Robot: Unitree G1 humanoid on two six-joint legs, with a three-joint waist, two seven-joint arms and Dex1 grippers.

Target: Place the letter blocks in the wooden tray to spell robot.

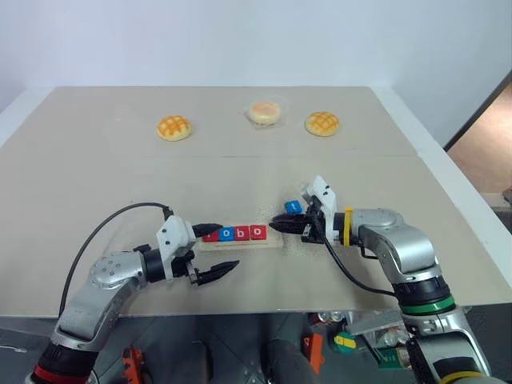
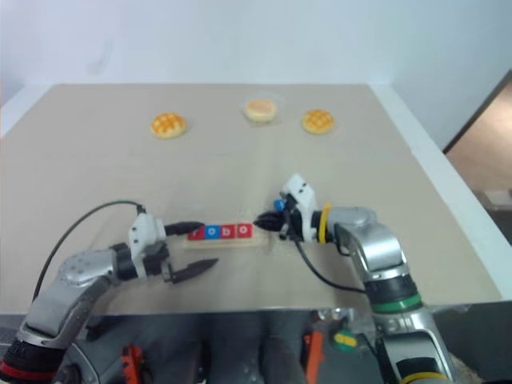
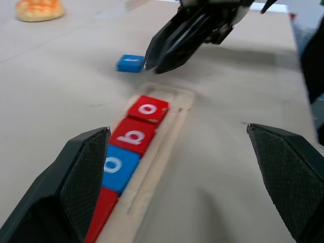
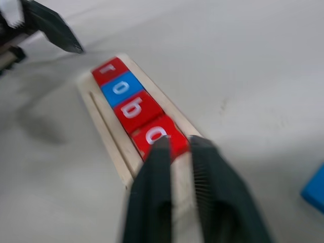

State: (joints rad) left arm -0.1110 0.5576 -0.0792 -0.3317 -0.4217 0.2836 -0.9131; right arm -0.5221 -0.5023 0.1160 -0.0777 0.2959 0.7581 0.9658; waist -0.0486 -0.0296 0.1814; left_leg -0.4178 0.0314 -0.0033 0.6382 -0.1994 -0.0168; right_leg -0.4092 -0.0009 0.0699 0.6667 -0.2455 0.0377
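Four letter blocks (image 1: 234, 233) in wooden tray (image 1: 240, 243).

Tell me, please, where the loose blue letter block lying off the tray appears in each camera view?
Left eye view: blue block behind the right gripper.
Right eye view: blue block partly hidden by that gripper.
Left wrist view: upper middle.
Right wrist view: cut off at the edge.
Shared landmark: the wooden tray.

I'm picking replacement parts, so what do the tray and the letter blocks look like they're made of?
The tray looks like pale unfinished wood: light matt surface, rounded corners, a shallow milled slot. The letter blocks look like painted wood or plastic; the pictures leave that open. They show flat, even red or blue faces with white letters and a slight sheen. The loose blue block looks the same.
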